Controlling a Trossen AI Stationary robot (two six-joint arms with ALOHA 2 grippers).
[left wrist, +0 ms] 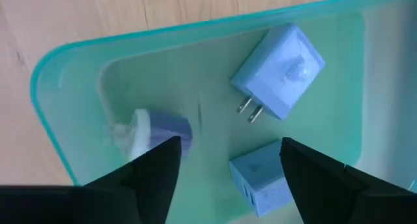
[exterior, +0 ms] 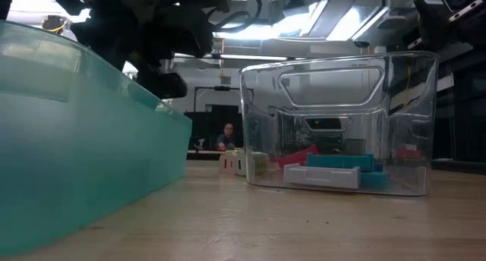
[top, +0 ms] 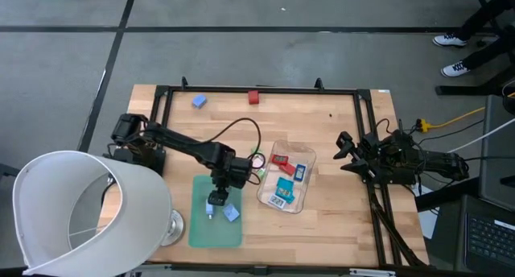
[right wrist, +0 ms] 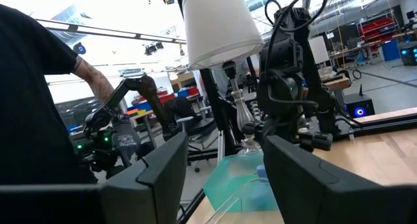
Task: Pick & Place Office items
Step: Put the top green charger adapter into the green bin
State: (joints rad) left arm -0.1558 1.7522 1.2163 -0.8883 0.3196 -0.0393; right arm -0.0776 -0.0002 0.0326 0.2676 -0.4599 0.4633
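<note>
I see left gripper (left wrist: 225,168) released over green bin (top: 203,229) | blue plug blocks (left wrist: 279,71) lie in bin just beyond fingers | right gripper (top: 344,154) parted, empty, desk edge | clear tray (top: 299,152) holds more pieces

Readable text: you'll find none.
White labels on office items (top: 281,202) in clear tray (top: 270,198): print too small to read.

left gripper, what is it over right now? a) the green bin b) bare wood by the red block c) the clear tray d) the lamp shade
a: in the high view the left gripper hangs over the green bin, and its wrist view looks down on blue plug adapters lying there.
</note>
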